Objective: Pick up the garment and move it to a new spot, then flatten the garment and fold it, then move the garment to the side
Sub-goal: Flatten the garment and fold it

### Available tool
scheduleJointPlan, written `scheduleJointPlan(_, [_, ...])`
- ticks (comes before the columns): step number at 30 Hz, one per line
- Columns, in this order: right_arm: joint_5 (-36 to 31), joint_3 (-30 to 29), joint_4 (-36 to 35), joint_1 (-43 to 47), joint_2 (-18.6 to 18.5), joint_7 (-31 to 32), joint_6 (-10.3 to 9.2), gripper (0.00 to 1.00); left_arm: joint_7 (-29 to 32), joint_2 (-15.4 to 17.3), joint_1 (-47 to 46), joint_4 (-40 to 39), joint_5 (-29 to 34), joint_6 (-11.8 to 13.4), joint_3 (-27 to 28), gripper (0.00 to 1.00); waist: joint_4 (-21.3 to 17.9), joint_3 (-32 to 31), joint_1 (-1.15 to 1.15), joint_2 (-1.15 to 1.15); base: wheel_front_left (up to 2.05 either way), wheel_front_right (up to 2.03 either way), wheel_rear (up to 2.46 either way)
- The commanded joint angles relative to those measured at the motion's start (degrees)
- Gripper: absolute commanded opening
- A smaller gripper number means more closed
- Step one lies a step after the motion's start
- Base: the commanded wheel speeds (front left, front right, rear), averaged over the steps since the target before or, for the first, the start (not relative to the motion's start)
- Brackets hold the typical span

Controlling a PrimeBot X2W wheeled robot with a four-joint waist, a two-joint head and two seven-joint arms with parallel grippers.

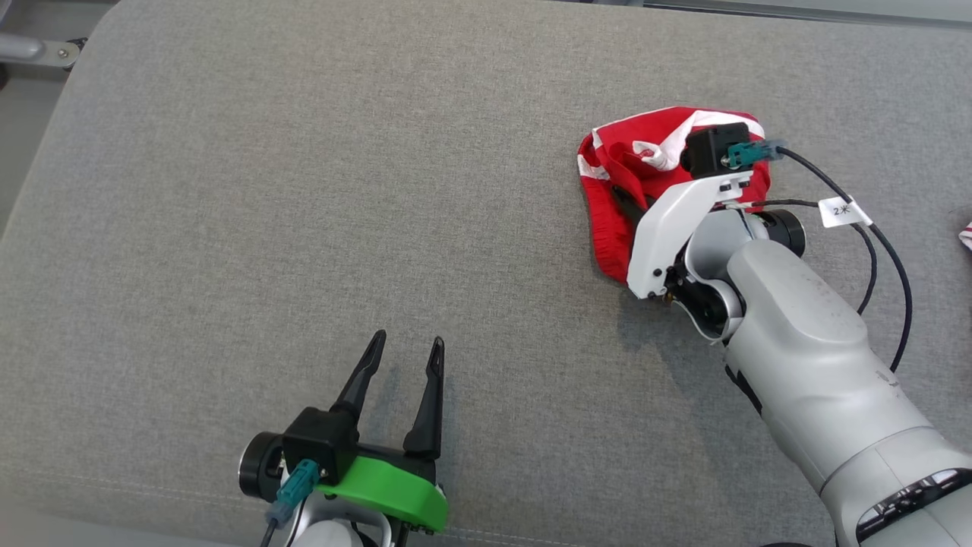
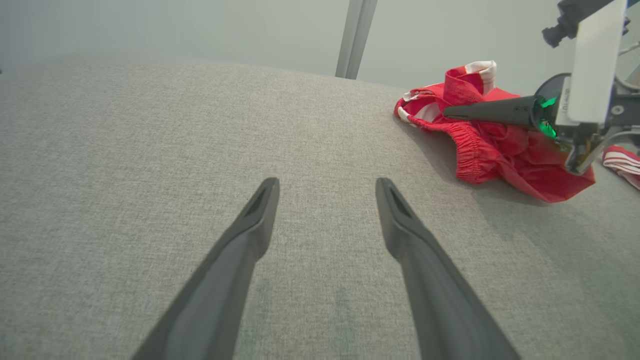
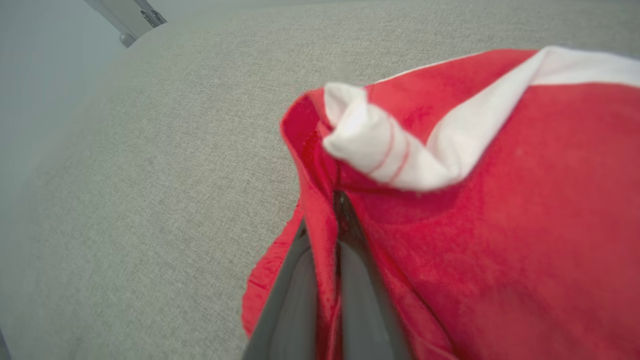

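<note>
The garment [image 1: 607,228] is a crumpled red piece with white stripes, lying at the upper right of the grey cushioned surface [image 1: 304,190]. My right arm reaches over it, its wrist covering part of the cloth. In the right wrist view the right gripper [image 3: 334,200] is shut on a fold of the red garment [image 3: 525,200], with cloth pinched between its dark fingers. The left wrist view shows the right gripper [image 2: 447,113] lying across the garment [image 2: 500,150]. My left gripper [image 1: 408,339] stands open and holds nothing at the lower middle, well to the left of the garment, over bare fabric [image 2: 327,182].
A second red-and-white striped piece [image 1: 966,235] peeks in at the right edge, beyond the garment [image 2: 620,162]. A black cable with a white tag [image 1: 843,211] loops off my right wrist. The surface's rounded edge runs down the left side, and a metal post [image 2: 355,37] stands behind it.
</note>
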Motion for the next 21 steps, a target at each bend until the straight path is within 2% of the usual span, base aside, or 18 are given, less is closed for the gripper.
scheduleJointPlan(1, [-0.28,0.26,0.54,-0.58,0.01,-0.73,0.01,0.0,-0.15,0.1,0.42,0.22,-0.16,-0.39,-0.09,1.0,-0.12,-0.1,0.0,0.0,0.0,0.0,0.0])
scheduleJointPlan(2, [-0.7,0.8,0.77,-0.84,0.24,-1.52,0.01,0.35,-0.15,0.1,0.46,0.37,-0.22,-0.25,-0.31,1.0,-0.2,-0.18,0.0,0.0,0.0,0.0,0.0])
scheduleJointPlan(3, [-0.83,1.17,1.23,-0.88,0.46,-1.91,0.01,1.0,-0.15,0.1,0.46,0.45,-0.38,-0.17,-0.44,1.0,-0.32,-0.31,0.0,0.0,0.0,0.0,0.0])
scheduleJointPlan(7, [-1.66,5.44,-0.59,0.5,0.05,-2.74,0.01,1.0,-0.15,0.11,0.87,0.34,-1.06,0.34,-0.48,1.0,-1.21,-1.03,0.0,0.0,0.0,0.0,0.0])
scheduleJointPlan(11, [0.62,8.43,-8.08,3.25,-3.51,-5.34,-0.02,1.0,-0.15,0.11,1.66,0.23,-1.18,0.65,0.53,1.0,-2.58,-1.8,0.0,0.0,0.0,0.0,0.0])
scheduleJointPlan(13, [1.25,7.28,-12.44,4.61,-6.01,-8.06,-0.02,1.0,-0.15,0.11,2.08,0.03,-1.05,0.64,1.41,1.0,-3.39,-1.91,0.0,0.0,0.0,0.0,0.0])
scheduleJointPlan(17, [-2.98,1.56,-16.59,7.26,-11.17,-13.47,-0.02,0.98,-0.15,0.09,2.37,-0.61,-0.83,0.46,2.39,1.0,-4.27,-1.01,0.0,0.0,0.0,0.0,0.0])
scheduleJointPlan(18, [-4.58,-0.05,-16.65,7.56,-11.84,-14.46,0.01,0.67,-0.15,0.11,2.18,-0.69,-0.82,0.3,2.19,1.0,-4.27,-0.59,0.0,0.0,0.0,0.0,0.0])
scheduleJointPlan(19, [-6.45,-1.58,-16.57,7.63,-12.36,-15.56,0.01,0.45,-0.15,0.11,1.81,-0.79,-0.86,0.18,1.88,1.0,-4.17,-0.1,0.0,0.0,0.0,0.0,0.0])
scheduleJointPlan(20, [-7.63,-3.14,-15.93,8.0,-12.36,-16.2,0.01,0.3,-0.15,0.11,1.39,-0.82,-0.9,0.06,1.51,1.0,-4.02,0.29,0.0,0.0,0.0,0.0,0.0])
scheduleJointPlan(21, [-8.91,-4.44,-15.15,8.33,-12.15,-16.8,0.01,0.11,-0.15,0.11,0.92,-0.81,-0.94,-0.03,1.11,1.0,-3.79,0.71,0.0,0.0,0.0,0.0,0.0])
